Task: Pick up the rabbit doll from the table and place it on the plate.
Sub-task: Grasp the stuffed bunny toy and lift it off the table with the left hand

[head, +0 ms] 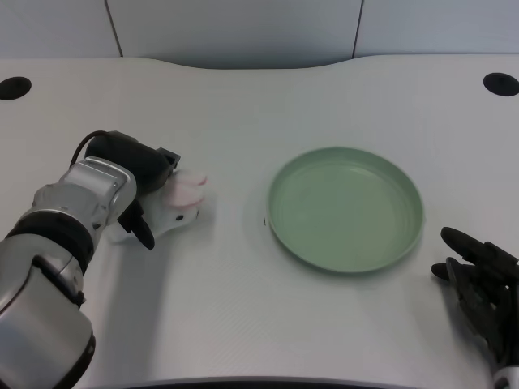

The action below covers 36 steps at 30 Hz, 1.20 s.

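Observation:
The rabbit doll (182,197), white with pink ears, lies on the table at the left, its ears pointing right toward the plate. My left hand (139,182) covers the doll's left part, fingers over its far side and thumb along its near side, not yet gripping it. Much of the doll's body is hidden under the hand. The doll still seems to rest on the table. The green plate (346,207) sits right of centre, with nothing on it, a short gap from the doll.
My right hand (482,284) rests on the table at the lower right, near the plate's rim. Two dark round holes (15,87) (500,83) mark the table's far corners. A grey wall runs behind the table.

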{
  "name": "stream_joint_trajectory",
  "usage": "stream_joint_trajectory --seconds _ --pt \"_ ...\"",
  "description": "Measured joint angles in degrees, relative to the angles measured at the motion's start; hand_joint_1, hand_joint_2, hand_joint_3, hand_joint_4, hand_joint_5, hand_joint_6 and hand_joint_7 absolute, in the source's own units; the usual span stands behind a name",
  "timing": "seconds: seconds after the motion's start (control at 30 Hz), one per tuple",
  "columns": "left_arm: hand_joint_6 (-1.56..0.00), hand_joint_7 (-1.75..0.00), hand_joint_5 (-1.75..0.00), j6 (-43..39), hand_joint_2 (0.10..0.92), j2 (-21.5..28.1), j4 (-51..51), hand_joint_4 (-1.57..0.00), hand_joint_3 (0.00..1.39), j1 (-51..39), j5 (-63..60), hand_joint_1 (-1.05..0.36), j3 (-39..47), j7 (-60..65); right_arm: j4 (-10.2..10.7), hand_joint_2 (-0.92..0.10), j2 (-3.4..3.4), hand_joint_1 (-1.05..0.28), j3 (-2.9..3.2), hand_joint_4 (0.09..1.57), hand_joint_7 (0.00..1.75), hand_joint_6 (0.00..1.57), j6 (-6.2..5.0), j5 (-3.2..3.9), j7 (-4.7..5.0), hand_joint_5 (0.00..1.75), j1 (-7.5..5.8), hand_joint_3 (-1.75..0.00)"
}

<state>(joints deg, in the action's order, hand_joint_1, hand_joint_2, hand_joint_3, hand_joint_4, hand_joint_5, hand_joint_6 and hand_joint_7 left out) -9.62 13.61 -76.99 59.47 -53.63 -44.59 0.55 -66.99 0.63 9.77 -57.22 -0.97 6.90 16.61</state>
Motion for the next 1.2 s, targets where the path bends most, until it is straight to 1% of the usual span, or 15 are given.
stream_joint_trajectory --seconds 0.03,0.17,0.27,0.3,0.33,0.4,0.5,0.6,0.67,0.7,0.83,0.93,1.03,1.1,1.2 --pt "-0.07 -0.02 -0.07 0.0 0.796 0.0 -0.2 -0.11 0.00 0.0 -0.4 -1.02 -0.4 1.3 -0.2 -0.92 0.01 -0.30 0.14 0.67 0.01 0.93 -0.21 0.03 -0.31 0.85 -0.02 -0.29" --pt "-0.11 -0.04 -0.11 0.0 0.769 0.0 -0.8 -0.13 0.00 -0.3 -1.8 -0.94 -1.6 5.6 -0.5 -0.92 0.23 -0.30 0.30 0.67 0.01 0.93 -0.44 -0.27 -0.12 0.85 -0.10 -0.29" --pt "-0.23 -0.10 -0.20 0.0 0.740 0.1 -1.1 -0.21 0.00 -0.5 -1.7 -0.86 -1.7 7.1 -0.6 -0.92 0.24 -0.30 0.63 0.67 0.01 0.93 -0.51 -0.04 -0.84 0.85 -0.12 -0.28" --pt "-0.26 -0.32 -0.60 -0.2 0.733 0.1 -1.1 -0.14 0.00 -0.6 -1.5 -0.81 -1.3 7.4 -0.6 -0.92 0.24 -0.30 0.67 0.67 0.01 0.93 -0.59 -0.04 -0.95 0.85 -0.12 -0.28" --pt "-0.19 -0.60 -0.88 -0.4 0.728 0.1 -1.2 -0.07 0.00 -0.6 -0.8 -0.79 -0.7 7.6 -0.6 -0.92 0.23 -0.30 0.72 0.68 0.01 0.93 -0.70 -0.03 -1.02 0.85 -0.12 -0.28" --pt "-0.16 -1.19 -1.37 -1.6 0.733 0.1 -1.2 -0.07 0.00 -0.7 0.8 -0.69 0.9 8.0 -0.6 -0.92 0.23 -0.30 0.89 0.68 0.01 0.93 -0.79 0.14 -1.47 0.86 -0.13 -0.28" --pt "-0.18 -1.45 -1.55 -2.4 0.743 0.2 -1.2 -0.15 0.00 -0.8 2.7 -0.64 2.6 8.1 -0.6 -0.92 0.23 -0.30 0.95 0.68 0.01 0.93 -0.80 0.19 -1.74 0.86 -0.13 -0.28" --pt "-0.26 -1.55 -1.68 -2.8 0.725 0.2 -1.3 -0.34 0.00 -0.8 4.0 -0.57 4.0 7.5 -0.6 -0.92 0.24 -0.32 0.91 0.67 0.01 0.92 -0.79 -0.01 -1.45 0.86 -0.17 -0.29" --pt "-0.29 -1.64 -1.73 -3.1 0.723 0.2 -1.3 -0.39 0.00 -0.8 4.9 -0.55 4.9 7.2 -0.6 -0.92 0.29 -0.31 0.71 0.67 0.01 0.92 -0.81 -0.48 -0.67 0.86 -0.22 -0.30" --pt "-0.32 -1.70 -1.74 -3.2 0.714 0.2 -1.3 -0.44 0.00 -0.8 5.0 -0.53 5.1 7.2 -0.6 -0.92 0.30 -0.31 0.71 0.67 0.01 0.93 -0.84 -0.42 -0.59 0.86 -0.23 -0.29" --pt "-0.44 -1.74 -1.75 -3.3 0.723 0.2 -1.3 -0.56 0.01 -0.8 4.9 -0.42 5.1 7.2 -0.6 -0.92 0.26 -0.28 1.18 0.68 0.01 0.93 -1.48 0.64 -2.10 0.87 -0.23 -0.29" --pt "-0.52 -1.75 -1.75 -3.1 0.773 0.2 -1.5 -0.70 0.03 -0.9 4.8 -0.33 5.1 7.5 -0.9 -0.92 0.26 -0.28 1.50 0.69 0.02 0.94 -1.76 0.90 -2.38 0.87 -0.23 -0.29" --pt "-0.46 -1.62 -1.72 -3.0 0.820 0.2 -1.5 -0.60 0.06 -1.0 4.8 -0.30 5.1 8.0 -1.0 -0.92 0.26 -0.28 1.65 0.69 0.01 0.93 -1.77 0.90 -2.37 0.87 -0.23 -0.29" --pt "-0.48 -1.40 -1.55 -3.3 0.866 0.3 -1.5 -0.47 0.08 -1.1 5.0 -0.28 5.4 8.6 -1.0 -0.92 0.26 -0.27 1.73 0.69 0.01 0.93 -1.78 0.89 -2.36 0.87 -0.22 -0.29" --pt "-0.49 -1.35 -1.40 -3.4 0.897 0.4 -1.5 -0.45 0.11 -1.1 6.3 -0.26 6.9 8.6 -1.4 -0.92 0.26 -0.27 1.80 0.68 0.01 0.93 -1.77 0.86 -2.28 0.86 -0.21 -0.29"
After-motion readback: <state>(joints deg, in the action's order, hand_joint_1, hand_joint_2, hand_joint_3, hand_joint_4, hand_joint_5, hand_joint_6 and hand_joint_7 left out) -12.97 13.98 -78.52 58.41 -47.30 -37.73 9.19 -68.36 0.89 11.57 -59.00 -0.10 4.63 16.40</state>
